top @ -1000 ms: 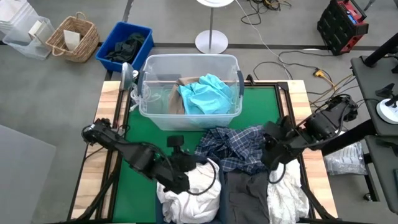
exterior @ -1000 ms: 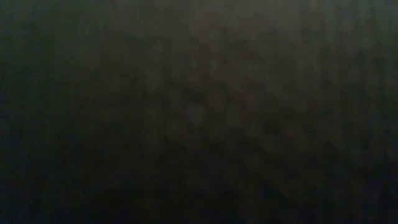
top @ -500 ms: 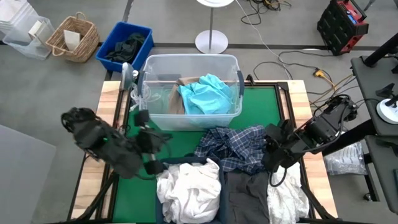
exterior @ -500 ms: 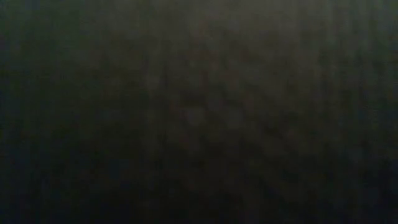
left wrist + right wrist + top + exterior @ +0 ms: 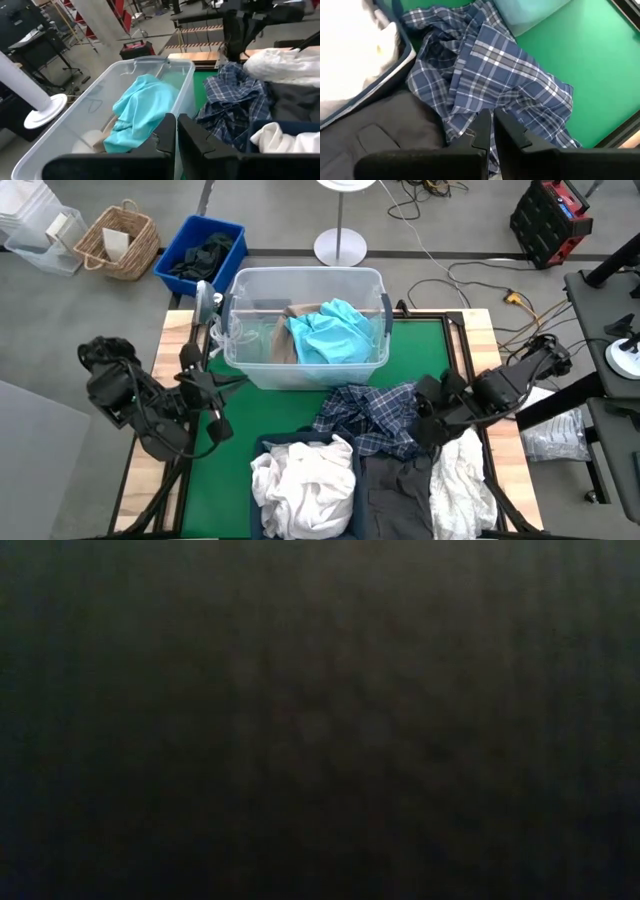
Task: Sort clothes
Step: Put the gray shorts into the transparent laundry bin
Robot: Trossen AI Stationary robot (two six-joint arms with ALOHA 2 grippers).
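Observation:
A blue-and-white plaid shirt (image 5: 375, 420) lies crumpled on the green mat (image 5: 420, 345), its near part beside the far right corner of a navy fabric bin (image 5: 356, 470). The bin holds white garments (image 5: 300, 490); a dark grey one (image 5: 400, 490) and a white one (image 5: 462, 480) lie outside it, on its right. A clear tub (image 5: 250, 290) holds a teal garment (image 5: 330, 330) and a beige one (image 5: 283, 340). My left gripper (image 5: 215, 425) is shut and empty over the mat's left part. My right gripper (image 5: 491, 125) is shut, well above the plaid shirt's (image 5: 495, 75) right side. My right gripper's shut fingers point slanting down at the plaid shirt's near right edge (image 5: 470, 131). I cannot tell whether they touch the cloth.
Off the table's far left stand a blue bin of dark clothes (image 5: 200, 255) and a wicker basket (image 5: 120, 240). A lamp base (image 5: 340, 245) stands behind the tub. The low view is dark. Bare mat lies left of the plaid shirt (image 5: 270, 410).
My left gripper has drawn back from over the white garments in the bin toward the table's left edge and a little farther away, leaving them lying in the bin. My right gripper has barely moved, staying over the plaid shirt's right side.

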